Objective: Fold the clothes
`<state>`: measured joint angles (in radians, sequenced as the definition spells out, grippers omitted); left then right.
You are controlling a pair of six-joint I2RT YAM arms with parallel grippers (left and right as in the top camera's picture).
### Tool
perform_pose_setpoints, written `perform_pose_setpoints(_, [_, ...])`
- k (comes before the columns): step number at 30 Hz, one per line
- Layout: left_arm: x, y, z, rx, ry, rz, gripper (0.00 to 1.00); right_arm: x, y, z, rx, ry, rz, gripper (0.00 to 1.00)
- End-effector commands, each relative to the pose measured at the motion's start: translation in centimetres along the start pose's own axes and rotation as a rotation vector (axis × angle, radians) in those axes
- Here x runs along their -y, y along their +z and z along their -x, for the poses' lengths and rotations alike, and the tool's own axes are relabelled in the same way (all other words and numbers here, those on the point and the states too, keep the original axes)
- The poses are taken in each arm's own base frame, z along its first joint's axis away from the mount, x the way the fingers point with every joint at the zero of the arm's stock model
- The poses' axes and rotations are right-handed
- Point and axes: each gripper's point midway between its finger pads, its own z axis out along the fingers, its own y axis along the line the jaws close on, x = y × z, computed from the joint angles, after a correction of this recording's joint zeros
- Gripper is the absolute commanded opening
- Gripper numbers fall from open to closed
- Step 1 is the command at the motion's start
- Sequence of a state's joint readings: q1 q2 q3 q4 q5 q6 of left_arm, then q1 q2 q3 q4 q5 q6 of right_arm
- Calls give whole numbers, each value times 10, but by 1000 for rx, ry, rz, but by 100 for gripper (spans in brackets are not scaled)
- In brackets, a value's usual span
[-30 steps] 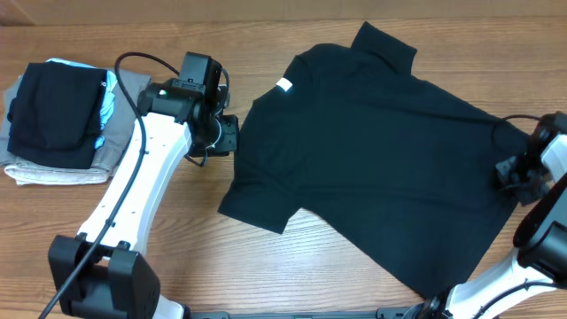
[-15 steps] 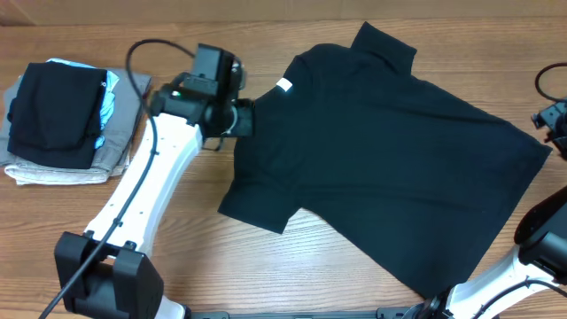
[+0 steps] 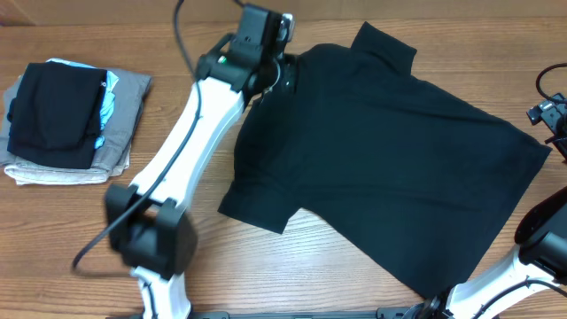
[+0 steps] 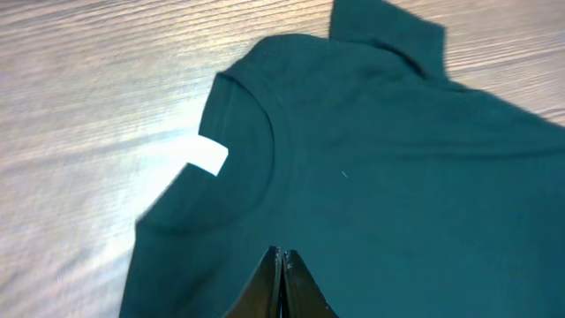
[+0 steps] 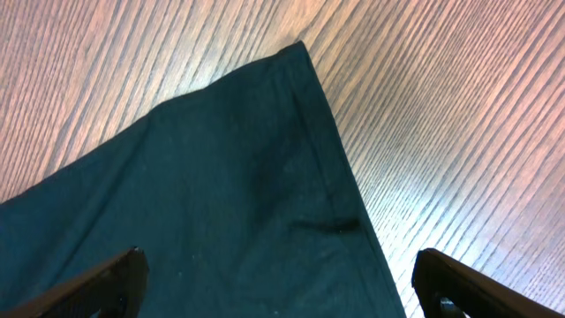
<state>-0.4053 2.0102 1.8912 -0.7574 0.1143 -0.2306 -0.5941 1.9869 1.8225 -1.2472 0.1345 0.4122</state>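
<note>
Wood-grain table (image 3: 266,275) is carrying 1 black T-shirt (image 3: 381,151), which is lying spread flat and slanted across the middle and right of the surface, collar (image 4: 265,141) toward the middle of the far edge and hem toward the right edge. Its thin knit is looking light, limp and likely to drape or drag rather than hold a crease, so pinching it at edges, such as the shoulders beside the white neck label (image 4: 207,156) or the hem corner (image 5: 296,49), is probably offering the surest hold. Left gripper (image 4: 282,287) is hovering over the fabric just below the collar, fingertips pressed together on nothing visible. Right gripper (image 5: 278,261) is hanging above the hem corner with fingers spread wide. 1 stack of folded clothes (image 3: 66,115) is sitting well apart at the far left.
</note>
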Motion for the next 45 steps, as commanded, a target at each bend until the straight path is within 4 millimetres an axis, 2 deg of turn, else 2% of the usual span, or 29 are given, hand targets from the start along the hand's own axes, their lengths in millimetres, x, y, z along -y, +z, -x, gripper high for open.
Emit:
perform_pose_setpoints(1, [-15, 50, -6, -47, 77, 50, 4, -2, -10, 8, 33, 6, 18, 100])
perform_pose_setpoints(7, [-20, 93, -2, -7, 80, 47, 4, -2, -10, 8, 33, 6, 18, 100])
perform_pose_setpoints(10, [-24, 115, -6, -3, 88, 47, 4, -2, -10, 8, 33, 6, 18, 100])
perform_pose_setpoints(16, [-46, 149, -29, -55, 74, 72, 4, -2, -10, 8, 33, 6, 18, 100])
perform_pose_setpoints(23, [-78, 168, -68, -181, 29, 121, 4, -2, -10, 8, 33, 6, 18, 100])
perform_pose_setpoints(27, [-92, 171, -87, -248, 5, 143, 4, -2, -10, 8, 33, 6, 18, 100])
perform_pose_setpoints(32, [-114, 161, -107, -336, -10, 233, 4, -2, -10, 8, 33, 6, 18, 100])
perform_pose_setpoints(42, [-163, 112, -179, -630, -181, 465, 4, -2, -10, 8, 33, 6, 18, 100])
perform_pose_setpoints(45, [-171, 102, -202, -708, -220, 492, 4, -2, -10, 8, 34, 6, 18, 100])
